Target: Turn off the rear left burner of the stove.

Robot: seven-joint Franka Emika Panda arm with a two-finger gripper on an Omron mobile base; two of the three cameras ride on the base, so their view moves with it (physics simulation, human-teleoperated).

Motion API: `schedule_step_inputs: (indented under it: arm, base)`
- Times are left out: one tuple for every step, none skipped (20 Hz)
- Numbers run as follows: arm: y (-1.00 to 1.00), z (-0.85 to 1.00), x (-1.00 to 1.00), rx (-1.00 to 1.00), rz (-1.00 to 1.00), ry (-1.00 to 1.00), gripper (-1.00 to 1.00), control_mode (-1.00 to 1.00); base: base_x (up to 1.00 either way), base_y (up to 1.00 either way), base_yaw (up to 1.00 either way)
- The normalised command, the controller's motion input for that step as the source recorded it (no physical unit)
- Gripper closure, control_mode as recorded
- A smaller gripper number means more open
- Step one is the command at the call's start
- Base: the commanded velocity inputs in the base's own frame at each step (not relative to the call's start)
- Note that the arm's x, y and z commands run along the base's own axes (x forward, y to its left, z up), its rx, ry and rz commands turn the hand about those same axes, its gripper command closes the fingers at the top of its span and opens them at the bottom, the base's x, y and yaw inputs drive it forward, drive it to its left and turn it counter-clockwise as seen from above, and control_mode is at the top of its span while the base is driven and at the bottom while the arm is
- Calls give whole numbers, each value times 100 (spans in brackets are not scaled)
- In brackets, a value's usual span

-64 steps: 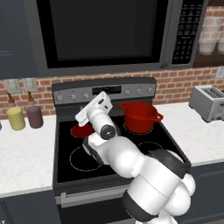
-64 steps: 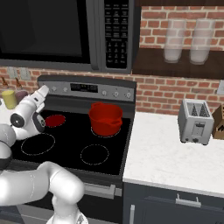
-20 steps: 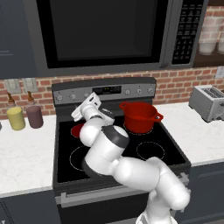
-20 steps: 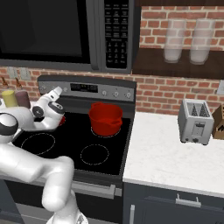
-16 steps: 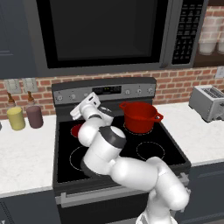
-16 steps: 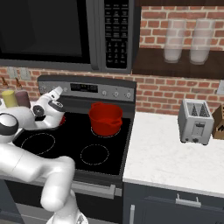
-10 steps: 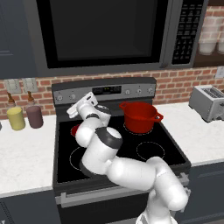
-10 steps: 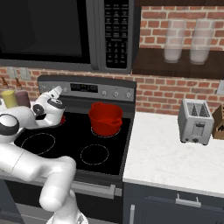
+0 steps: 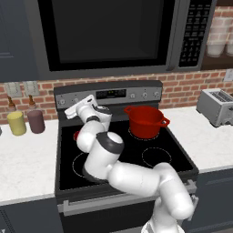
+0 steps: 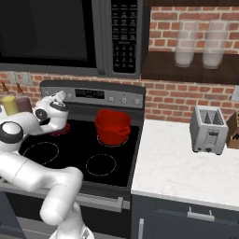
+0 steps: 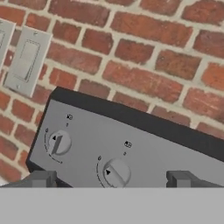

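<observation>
Gripper (image 9: pixel 73 110) raised at stove (image 9: pixel 123 154) back panel (image 11: pixel 131 148), left end; fingers (image 11: pixel 41 178) spread wide, holding nothing. Seen close ahead in hand view: two knobs, left knob (image 11: pixel 59 142) and second knob (image 11: pixel 116 172), the latter between the fingertips' line, not touched. Rear left burner (image 10: pixel 59 129) glowed red, just below and behind the wrist, partly hidden by arm. Red pot (image 9: pixel 144 121) sat on rear right zone. Toaster (image 10: pixel 208 129) stood on right counter; wall switch (image 11: pixel 27 61) on brick left of panel.

Rear left burner (image 10: pixel 61 129) glowing red on black stove (image 9: pixel 177 154).
</observation>
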Motion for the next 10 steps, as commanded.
schedule_step_inputs:
  arm:
    - [0,-9,26,10,7,-2,-100,-100]
    - [0,-16,24,7,7,-3,-100,-100]
    - [0,-23,14,6,5,-3,-100,-100]
    - [0,-24,16,6,4,-3,-100,-100]
    - [0,-19,9,3,4,-6,-100,-100]
    - [0,-19,1,0,3,-7,-100,-100]
    - [0,-21,5,0,2,-6,-100,-100]
    - [0,-24,1,0,2,-5,-100,-100]
    - [0,-24,1,-1,2,-7,-100,-100]
    - [0,-27,2,0,3,-7,-100,-100]
  base:
    - [0,0,0]
    - [0,0,0]
    - [0,0,0]
    - [0,0,0]
    - [0,0,0]
    - [0,0,0]
    - [0,0,0]
    - [0,0,0]
    - [0,0,0]
    - [0,0,0]
